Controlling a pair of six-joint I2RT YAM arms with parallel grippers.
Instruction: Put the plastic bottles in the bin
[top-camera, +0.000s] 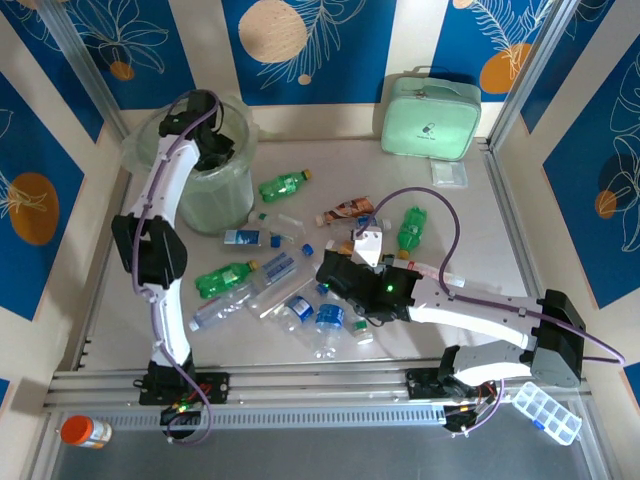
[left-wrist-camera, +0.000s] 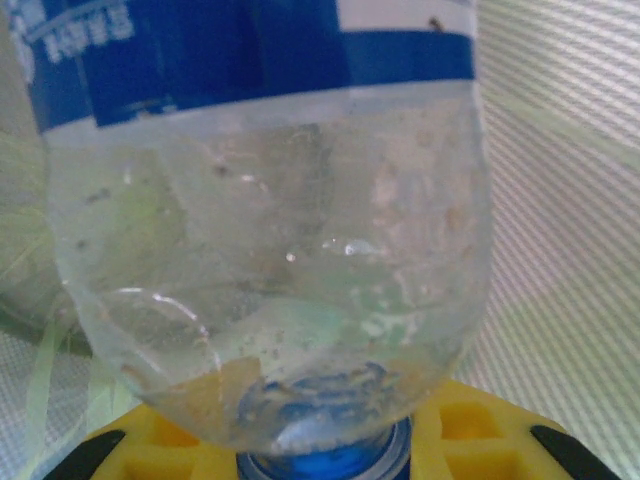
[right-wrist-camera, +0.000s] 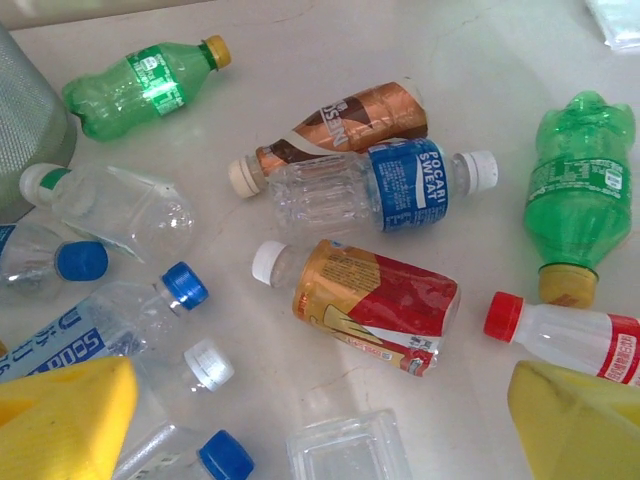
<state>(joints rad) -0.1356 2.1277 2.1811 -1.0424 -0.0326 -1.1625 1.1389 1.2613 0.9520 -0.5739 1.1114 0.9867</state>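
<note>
left gripper (top-camera: 213, 148), over the bin (top-camera: 215, 205) at the far left corner of the table (top-camera: 500, 262), seems clamped on a clear blue-labelled bottle (left-wrist-camera: 270, 250); right gripper (right-wrist-camera: 320, 412) hangs wide open above scattered bottles (right-wrist-camera: 375, 305) mid-table.

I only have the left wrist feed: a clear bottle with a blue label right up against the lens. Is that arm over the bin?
Observer: Yes. Seen from above, the left gripper is over the mouth of the bin, at the far left of the table.
Operator: Good. Where's the right arm?
Observer: The right gripper hovers open and empty above the loose bottles mid-table.
Operator: What lies under it?
Observer: Its wrist camera has a gold-and-red bottle with a white cap lying on its side, centred ahead of the fingers.
</note>
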